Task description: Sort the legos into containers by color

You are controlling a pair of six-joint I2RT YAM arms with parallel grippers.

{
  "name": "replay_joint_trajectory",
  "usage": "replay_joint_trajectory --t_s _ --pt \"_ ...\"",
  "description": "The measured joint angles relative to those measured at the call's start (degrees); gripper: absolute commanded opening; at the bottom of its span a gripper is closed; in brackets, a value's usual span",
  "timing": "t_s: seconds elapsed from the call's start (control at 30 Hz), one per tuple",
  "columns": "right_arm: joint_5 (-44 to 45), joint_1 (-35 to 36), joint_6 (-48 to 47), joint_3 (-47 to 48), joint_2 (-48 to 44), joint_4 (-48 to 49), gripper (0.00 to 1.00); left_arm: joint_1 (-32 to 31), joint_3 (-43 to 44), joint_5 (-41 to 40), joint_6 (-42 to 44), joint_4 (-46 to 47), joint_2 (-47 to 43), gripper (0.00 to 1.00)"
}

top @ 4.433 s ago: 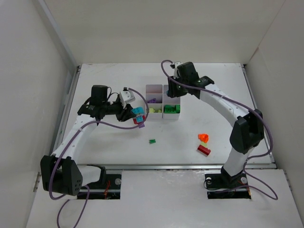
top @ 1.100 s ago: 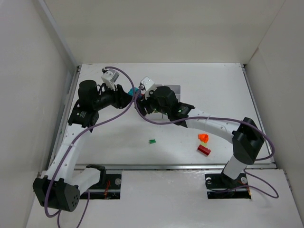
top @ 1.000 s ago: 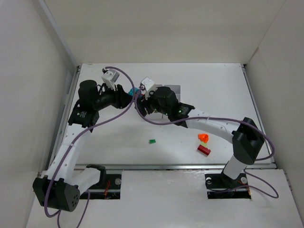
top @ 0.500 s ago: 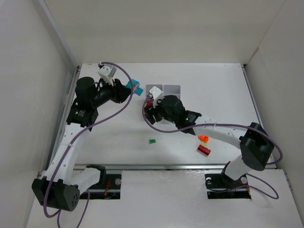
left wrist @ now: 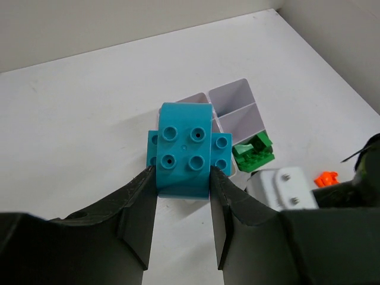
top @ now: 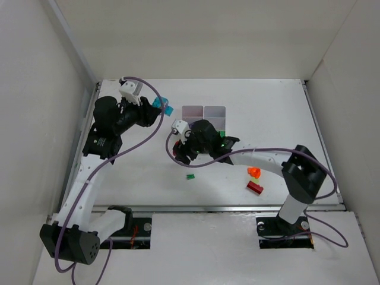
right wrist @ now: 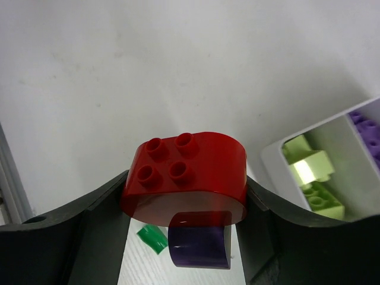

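Cyan plastic stands out from above: a cyan brick (top: 162, 106) is clamped in the left end effector (top: 160, 108), which is held raised to the left of the white tray (top: 204, 111), probably so that the tray is left free for the other arm. The right end effector (top: 178, 150) hangs low over the surface (top: 136, 178) just beside the tray's near-left corner, and much of the tray is hidden under that arm. A small green brick (top: 190, 176), an orange brick (top: 254, 172) and a loose red brick (top: 255, 187) lie unsorted on the surface, well apart from the tray. From the left wrist, the cyan brick is shown gripped by its sides between both fingers, studs facing the camera, with the tray beyond it and green pieces (left wrist: 252, 151) kept in one compartment. From the right wrist, a rounded red brick (right wrist: 184, 172) is pinched between the fingers, and a purple brick (right wrist: 199, 238) appears attached beneath it. The pair is judged to need separating before either colour is binned. Yellow-green bricks (right wrist: 309, 175) and stored purple bricks (right wrist: 369, 126) are grouped in separate compartments, as the sorting requires.
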Motion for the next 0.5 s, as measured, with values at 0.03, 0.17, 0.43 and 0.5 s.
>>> replay_joint_trajectory --t_s 0.03,0.17,0.43,0.5 --pt "-0.28 0.0 -0.33 1.22 2.01 -1.22 0.15 0.04 0.0 -1.18 0.09 -0.13 -0.31 0.0" --pt "0.83 0.0 -1.09 3.58 7.06 -6.67 0.28 0.07 -0.09 -6.05 0.7 -0.57 -1.9 0.0" --pt "5.62 1.46 -4.26 14.05 14.82 -18.62 0.65 0.07 -0.44 -8.9 1.79 -0.79 -3.82 0.0" --pt "6.23 2.36 -5.01 14.64 15.67 -20.24 0.8 0.07 -0.63 -8.87 1.84 -0.79 -3.82 0.0"
